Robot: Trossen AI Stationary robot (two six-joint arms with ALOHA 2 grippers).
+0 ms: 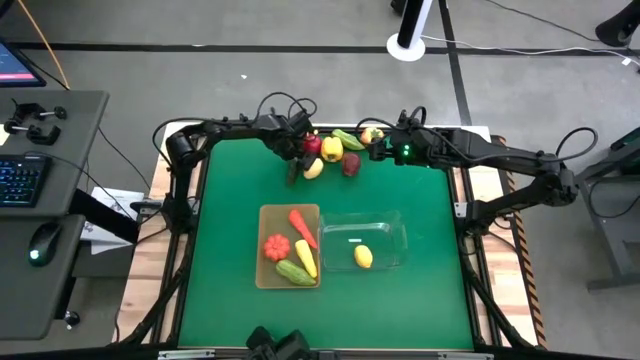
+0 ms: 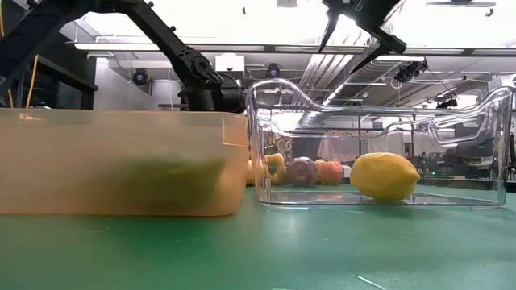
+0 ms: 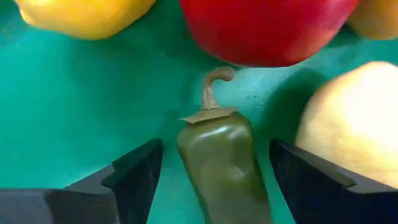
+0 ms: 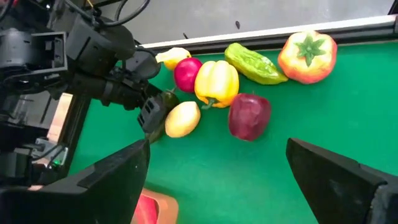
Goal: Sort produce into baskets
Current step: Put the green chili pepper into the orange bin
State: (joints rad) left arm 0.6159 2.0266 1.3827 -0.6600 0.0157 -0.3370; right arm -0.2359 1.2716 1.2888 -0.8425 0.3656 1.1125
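Note:
My left gripper [image 1: 294, 168] is low at the table's far side, open. Its fingers stand on either side of a dark green pepper [image 3: 222, 163] with a brown stem, which lies on the green table and also shows in the right wrist view [image 4: 166, 99]. Beside it lie a red apple [image 3: 267, 28], a pale yellow fruit [image 3: 351, 124] and a yellow pepper [image 4: 216, 82]. My right gripper [image 4: 217, 180] is open and empty, above the table near the far right of the pile [image 1: 388, 150]. A tan bin [image 1: 268, 275] and a clear bin [image 1: 385, 222] stand mid-table.
In the pile there are also a dark red apple [image 4: 250, 116], a light green vegetable [image 4: 255, 63] and an orange-red tomato [image 4: 308, 57]. The tan bin holds a carrot [image 1: 302, 226], a tomato [image 1: 277, 246] and a cucumber [image 1: 293, 271]. The clear bin holds a lemon [image 1: 363, 257].

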